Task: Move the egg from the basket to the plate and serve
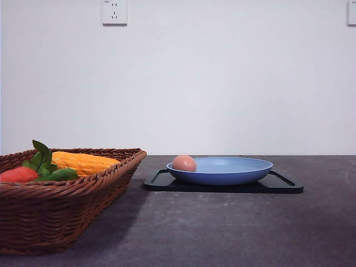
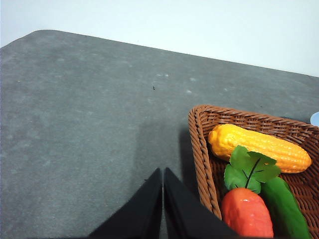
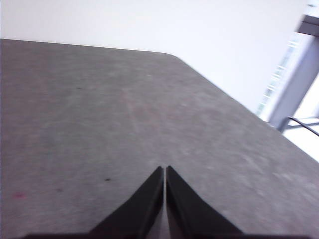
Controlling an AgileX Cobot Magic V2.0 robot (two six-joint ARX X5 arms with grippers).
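The pinkish-tan egg (image 1: 184, 163) lies in the blue plate (image 1: 245, 172), against its left rim. The brown wicker basket (image 1: 67, 211) stands at the front left of the table. In the left wrist view my left gripper (image 2: 163, 174) is shut with nothing between its black fingers, just outside the basket's (image 2: 202, 149) braided corner, above bare table. The right wrist view has my right gripper (image 3: 165, 172) shut and empty over bare grey tabletop, near the table's rounded corner.
The plate sits on a flat black tray (image 1: 281, 185) with handle cut-outs. In the basket lie a yellow corn cob (image 2: 259, 147), a red-orange vegetable (image 2: 246, 214) with green leaf and a green vegetable (image 2: 284, 209). A white wall stands behind the table.
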